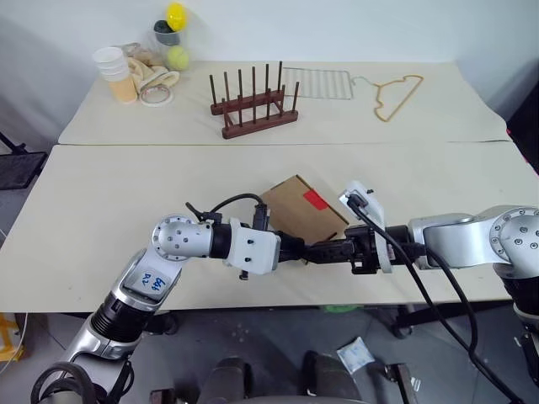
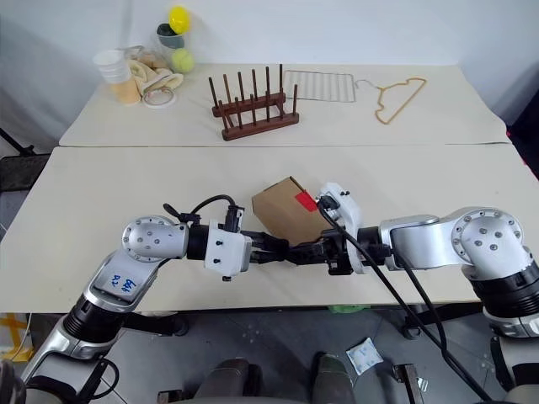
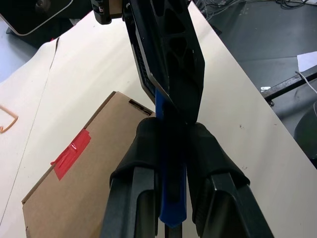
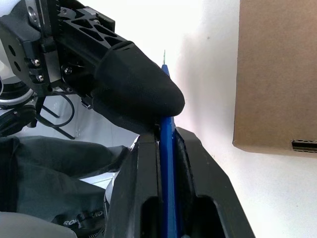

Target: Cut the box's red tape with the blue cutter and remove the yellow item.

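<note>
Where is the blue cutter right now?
The blue cutter is pinched between both grippers, left gripper and right gripper, above the table's near edge, just in front of the box.

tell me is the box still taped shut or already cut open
Still taped shut. The red tape lies whole across the edge of the box, whose flaps are flat. The blue cutter is pinched between both grippers, off the box.

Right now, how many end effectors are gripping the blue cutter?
2: the left end effector and the right end effector both clamp the blue cutter, just in front of the box.
</note>
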Robot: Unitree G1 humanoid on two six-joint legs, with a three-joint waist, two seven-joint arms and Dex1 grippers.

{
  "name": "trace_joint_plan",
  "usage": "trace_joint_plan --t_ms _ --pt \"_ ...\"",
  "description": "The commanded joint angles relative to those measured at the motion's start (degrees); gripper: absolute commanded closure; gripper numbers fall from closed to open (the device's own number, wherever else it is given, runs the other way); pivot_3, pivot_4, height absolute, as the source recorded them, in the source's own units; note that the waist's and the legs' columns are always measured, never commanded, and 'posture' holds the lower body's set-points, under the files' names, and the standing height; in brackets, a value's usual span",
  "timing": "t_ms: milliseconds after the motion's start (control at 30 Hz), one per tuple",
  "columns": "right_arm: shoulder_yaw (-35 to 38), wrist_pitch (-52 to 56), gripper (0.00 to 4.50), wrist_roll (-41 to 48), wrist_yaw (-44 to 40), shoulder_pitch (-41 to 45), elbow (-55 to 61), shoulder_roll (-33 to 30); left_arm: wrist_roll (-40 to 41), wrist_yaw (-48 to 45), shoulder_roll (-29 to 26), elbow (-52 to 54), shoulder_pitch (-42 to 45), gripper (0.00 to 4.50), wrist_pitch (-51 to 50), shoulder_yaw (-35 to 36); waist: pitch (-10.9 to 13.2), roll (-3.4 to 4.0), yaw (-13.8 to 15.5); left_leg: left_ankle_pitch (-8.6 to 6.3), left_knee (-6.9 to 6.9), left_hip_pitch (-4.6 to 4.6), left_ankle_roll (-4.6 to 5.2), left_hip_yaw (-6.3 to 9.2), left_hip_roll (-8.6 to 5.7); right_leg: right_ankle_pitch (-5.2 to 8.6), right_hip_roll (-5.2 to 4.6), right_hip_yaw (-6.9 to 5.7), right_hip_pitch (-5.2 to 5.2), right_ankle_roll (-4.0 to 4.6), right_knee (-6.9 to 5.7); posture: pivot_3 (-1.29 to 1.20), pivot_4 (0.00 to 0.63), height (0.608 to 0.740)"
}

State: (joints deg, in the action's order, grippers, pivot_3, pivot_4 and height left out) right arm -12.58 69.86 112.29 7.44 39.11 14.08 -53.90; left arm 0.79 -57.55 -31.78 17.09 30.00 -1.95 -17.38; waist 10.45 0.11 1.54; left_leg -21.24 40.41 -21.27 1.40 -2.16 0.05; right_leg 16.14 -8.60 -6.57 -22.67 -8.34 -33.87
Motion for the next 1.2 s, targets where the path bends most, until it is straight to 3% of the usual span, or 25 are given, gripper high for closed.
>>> trace_joint_plan --t_ms 33,100,267,367,600,733,967,1100,1200 --pt "1.47 -1.42 4.43 0.71 0.11 -0.29 0.34 -0.4 0.62 -0.18 0.02 1.07 0.69 4.03 0.68 -0.02 0.0 0.0 -0.01 0.0 0.0 0.0 0.0 0.0 0.0 0.0 0.0 0.0 0.0 0.0 0.0 0.0 0.15 0.74" --pt "1.66 -1.45 4.43 0.71 -0.1 -0.44 0.28 -0.46 2.04 -0.72 0.09 1.19 0.6 4.03 0.34 0.51 0.0 0.0 -0.01 0.0 0.0 0.0 0.0 0.0 0.0 0.0 0.0 0.0 0.0 0.0 0.0 0.0 0.15 0.74" --pt "2.47 -1.37 4.43 0.71 -1.37 -0.8 0.97 -1.23 7.73 -2.75 -1.22 2.87 -0.74 2.57 -0.03 4.18 0.0 0.0 -0.05 0.0 0.0 0.0 0.0 0.0 0.05 0.0 0.0 0.0 0.0 0.0 0.01 0.0 0.15 0.74" --pt "3.93 -1.26 4.43 0.71 -3.48 -1.06 2.04 -2.46 16.23 -7.04 -5.59 5.06 -3.28 1.75 -4.91 9.39 0.02 0.03 -0.15 0.0 -0.01 -0.01 0.0 0.01 0.08 0.0 0.01 -0.01 -0.01 0.0 0.01 0.0 0.15 0.74" --pt "9.65 -0.88 4.43 0.71 -9.49 -2.63 4.74 -7.96 27.21 -12.08 -15.73 0.03 -5.35 1.73 -16.29 19.95 0.08 0.12 0.0 0.0 -0.01 -0.02 0.0 0.01 0.08 0.0 0.02 -0.01 -0.02 0.01 0.03 0.0 0.15 0.74" --pt "20.07 0.18 4.43 -2.68 -16.51 -8.92 5.65 -15.07 30.39 -7.8 -12.47 -11.65 1.76 2.56 -20.75 23.4 0.11 0.11 1.16 0.0 0.0 -0.06 0.05 0.01 -0.02 0.0 -0.01 -0.06 0.04 0.0 0.09 0.0 0.15 0.74" --pt "38.59 1.28 4.43 -15.36 -27.44 -22.29 9.08 -19.41 24.97 -4.79 -4.61 -17.66 6.43 4.5 -19.33 17.11 0.13 0.05 1.44 -0.02 -0.02 -0.04 0.09 -0.27 -0.22 -0.04 0.01 -0.11 0.08 -0.07 0.11 0.0 0.15 0.74" --pt "46.38 -2.69 4.43 -37.25 -38.87 -35.49 14.85 -21.54 20.3 -3.32 0.27 -22.25 9.56 4.5 -16.39 12.46 0.15 0.02 1.61 -0.01 -0.04 -0.06 0.08 -0.42 -0.23 -0.04 0.05 -0.15 0.08 -0.07 0.11 0.0 0.15 0.74" --pt "49.69 -6.25 4.43 -45.33 -43.8 -41.14 15.46 -20.06 16.64 0.73 5.31 -27.4 13.42 4.5 -14.78 10.21 0.16 0.0 1.63 -0.01 -0.02 0.0 0.1 -0.54 -0.3 -0.07 0.03 -0.01 0.12 -0.13 0.11 0.0 0.15 0.74"
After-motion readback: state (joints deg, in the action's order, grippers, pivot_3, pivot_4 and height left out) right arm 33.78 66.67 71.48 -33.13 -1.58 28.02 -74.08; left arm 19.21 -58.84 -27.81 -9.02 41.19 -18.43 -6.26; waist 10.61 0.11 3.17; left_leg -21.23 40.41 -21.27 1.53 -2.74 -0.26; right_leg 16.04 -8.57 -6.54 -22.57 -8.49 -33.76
